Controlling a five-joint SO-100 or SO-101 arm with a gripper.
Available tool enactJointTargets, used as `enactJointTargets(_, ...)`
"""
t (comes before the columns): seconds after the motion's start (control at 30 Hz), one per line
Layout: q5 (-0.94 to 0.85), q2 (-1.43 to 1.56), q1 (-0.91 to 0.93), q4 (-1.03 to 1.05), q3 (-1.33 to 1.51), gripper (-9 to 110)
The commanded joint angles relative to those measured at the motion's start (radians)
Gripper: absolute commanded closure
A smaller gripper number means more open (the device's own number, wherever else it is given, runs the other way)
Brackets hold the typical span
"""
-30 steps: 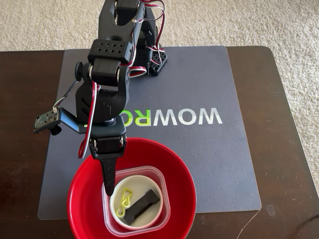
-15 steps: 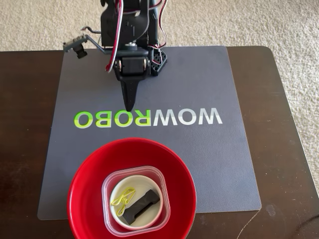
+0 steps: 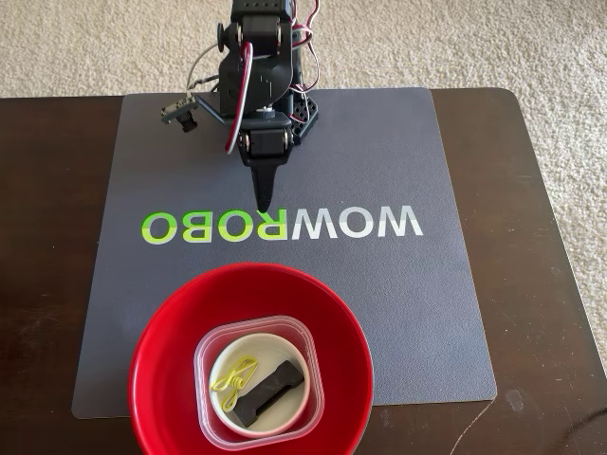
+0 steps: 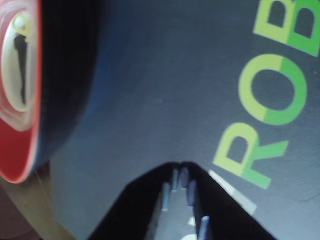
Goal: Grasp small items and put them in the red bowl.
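Status: task judged complete or nearly so; no loose item shows on the mat (image 3: 379,313) or the dark worktop (image 3: 550,284). Red bowl (image 3: 166,379): large, glossy, round, at the mat's near edge in the fixed view. Nested in it, a clear square plastic tub (image 3: 308,379); inside that, a small white round bowl (image 3: 294,403); inside that, a flat black bone-shaped piece (image 3: 270,389) beside a yellow-green looped band (image 3: 232,379). Hand (image 3: 263,201): empty, fingers pressed together to a point, hanging over the mat lettering, well apart from the red bowl.
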Motion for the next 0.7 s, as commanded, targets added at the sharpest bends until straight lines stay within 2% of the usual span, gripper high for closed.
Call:
enactJointTargets(0.0, 0.035, 0.287, 0.054, 0.084, 0.118, 102)
enactJointTargets(0.17, -0.011, 0.295, 0.103, 0.072, 0.137, 101)
enactJointTargets(0.3, -0.051, 0.295, 0.143, 0.074, 0.137, 97)
enactJointTargets(0.37, -0.051, 0.295, 0.146, 0.072, 0.137, 101)
enactJointTargets(0.5, -0.087, 0.295, 0.186, 0.066, 0.137, 101)
enactJointTargets(0.67, -0.160, 0.295, 0.152, 0.044, 0.144, 101)
